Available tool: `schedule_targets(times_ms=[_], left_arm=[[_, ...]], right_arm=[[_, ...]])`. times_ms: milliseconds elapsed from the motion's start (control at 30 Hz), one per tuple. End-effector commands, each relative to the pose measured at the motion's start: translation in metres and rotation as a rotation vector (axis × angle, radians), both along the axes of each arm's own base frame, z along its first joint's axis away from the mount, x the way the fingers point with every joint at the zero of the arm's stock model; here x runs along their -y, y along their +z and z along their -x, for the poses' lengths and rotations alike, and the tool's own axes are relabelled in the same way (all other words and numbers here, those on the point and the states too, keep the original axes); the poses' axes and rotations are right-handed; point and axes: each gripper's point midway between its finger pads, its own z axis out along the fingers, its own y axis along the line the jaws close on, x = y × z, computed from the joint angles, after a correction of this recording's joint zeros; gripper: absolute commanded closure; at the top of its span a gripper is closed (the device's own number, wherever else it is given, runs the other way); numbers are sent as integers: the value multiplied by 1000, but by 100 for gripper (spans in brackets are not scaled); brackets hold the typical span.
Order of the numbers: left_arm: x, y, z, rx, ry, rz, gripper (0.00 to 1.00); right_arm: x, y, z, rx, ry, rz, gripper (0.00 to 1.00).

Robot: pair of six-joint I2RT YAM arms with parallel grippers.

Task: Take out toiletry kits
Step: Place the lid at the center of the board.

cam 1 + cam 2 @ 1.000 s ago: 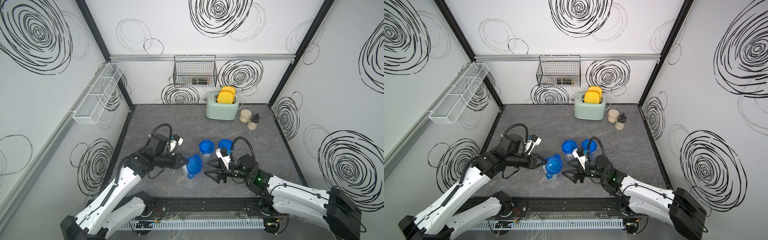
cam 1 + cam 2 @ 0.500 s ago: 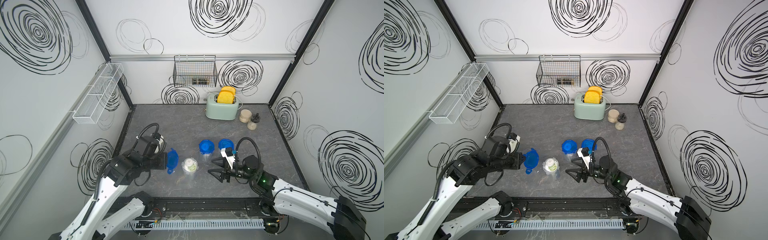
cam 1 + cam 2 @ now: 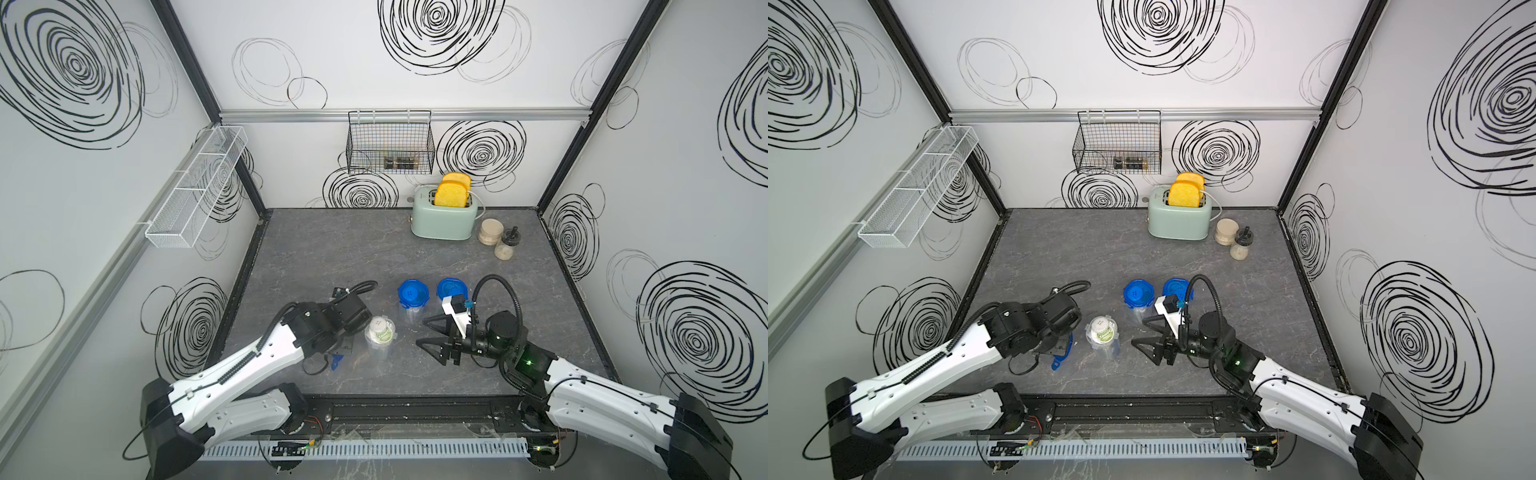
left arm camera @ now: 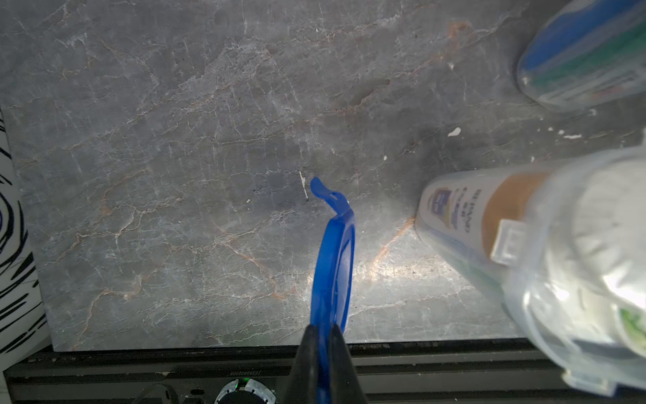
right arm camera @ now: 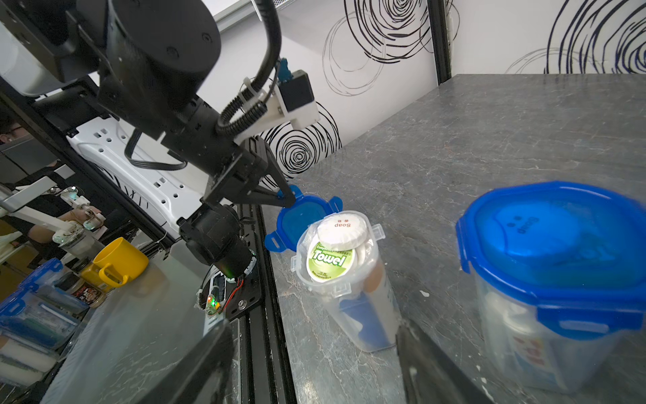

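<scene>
Got left gripper (image 4: 321,337) pressed together on the rim of a round blue plastic lid with snap tabs (image 4: 334,266), lid held on edge over the dark grey marbled tabletop (image 3: 332,249), just beside the open clear plastic jar (image 3: 379,343) on its left, near the front edge. Can't tell whether lid touches the table. Seeing toiletry kit (image 5: 335,245) inside that open jar, jar upright at mid-front of the table. On top of the kit: white round "Soap" puck (image 5: 341,227), overlapping the green-and-white round "Towel" sachet (image 5: 328,260). Lower down, through the wall: cream bottle with tan cap (image 4: 465,213) and a blue item (image 5: 363,318), too blurred to name. Right gripper (image 3: 420,332) with jaws spread, nothing between them, pointed at the open jar from its right, near but apart. Behind: closed blue-lidded clear jar (image 3: 410,293) and twin closed jar (image 3: 452,288) side by side, the twin partly hidden by the right wrist camera. At back right: mint-green toaster (image 3: 442,220) with two yellow slices up.
</scene>
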Motion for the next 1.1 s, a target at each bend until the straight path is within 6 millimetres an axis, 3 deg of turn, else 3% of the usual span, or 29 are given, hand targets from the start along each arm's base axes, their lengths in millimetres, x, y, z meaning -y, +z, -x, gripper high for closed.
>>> schedule_targets(times_ms=[0,167,300,567,733,967,1067], left_arm=[[-21,-5,-2,50,103,-101,100],[-35,-22,3,37,137,-201,100],[-29,-20,0,55,136,-196,98],[-3,-56,9,-42,47,-254,85],[1,-58,11,-42,23,-261,76],[15,-57,14,-45,-4,-157,73],[19,-55,16,-43,-14,-111,67]], right_arm=[[2,9,1,24,3,-16,24],[4,9,3,24,5,-23,24],[5,9,5,21,10,-27,24],[7,11,5,24,1,-31,24],[6,9,5,21,4,-25,24],[5,8,4,16,7,-20,24],[5,6,4,11,6,-14,24]])
